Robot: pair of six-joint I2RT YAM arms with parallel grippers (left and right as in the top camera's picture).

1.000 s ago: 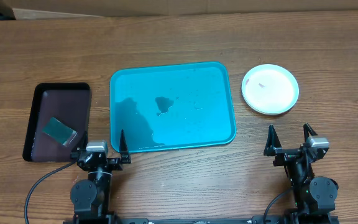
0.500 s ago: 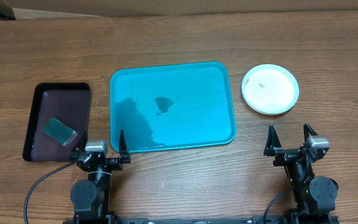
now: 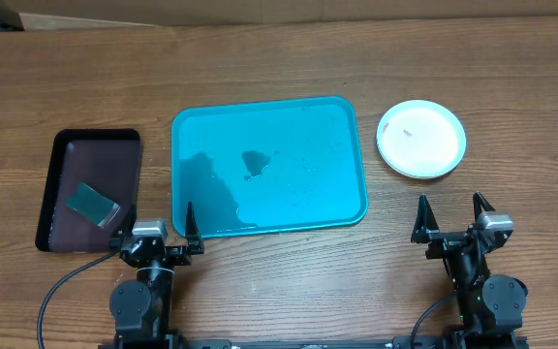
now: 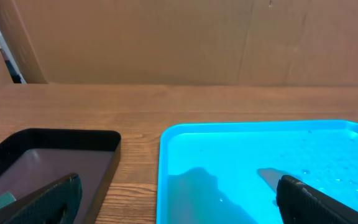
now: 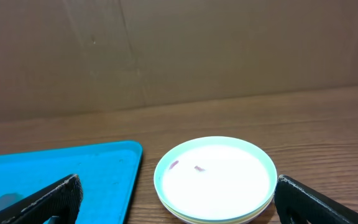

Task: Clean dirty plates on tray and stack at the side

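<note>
Staying unchanged: plates (image 3: 420, 139) stacked beside tray (image 3: 269, 165); left fingers (image 3: 191, 221), right fingers (image 3: 421, 219) spread.

A turquoise tray (image 3: 298, 145), white top plate (image 3: 426, 147) with red-brown smears (image 3: 407, 134), black tray (image 3: 100, 133), teal-green sponge (image 3: 91, 204), brown wood-grain table (image 3: 279, 58)

Place: a robotics lab or test bench, not a home kitchen.
Desk: one wood-grain desk (image 3: 279, 58) fills the overhead view; no sink, stove or cupboards are around it.
Backdrop: plain brown cardboard sheets (image 4: 166, 37) stand along the desk's far edge and shut off the room behind.
Robots: the left arm (image 3: 143, 296) and the right arm (image 3: 487, 291) are mounted at the near edge, with a black cable (image 3: 61, 291) trailing from the left one.
Props: a turquoise tray (image 3: 269, 165), a black tray (image 3: 90, 145) and stacked plates (image 3: 420, 139) lie spaced in a row, like a staged trial.
</note>
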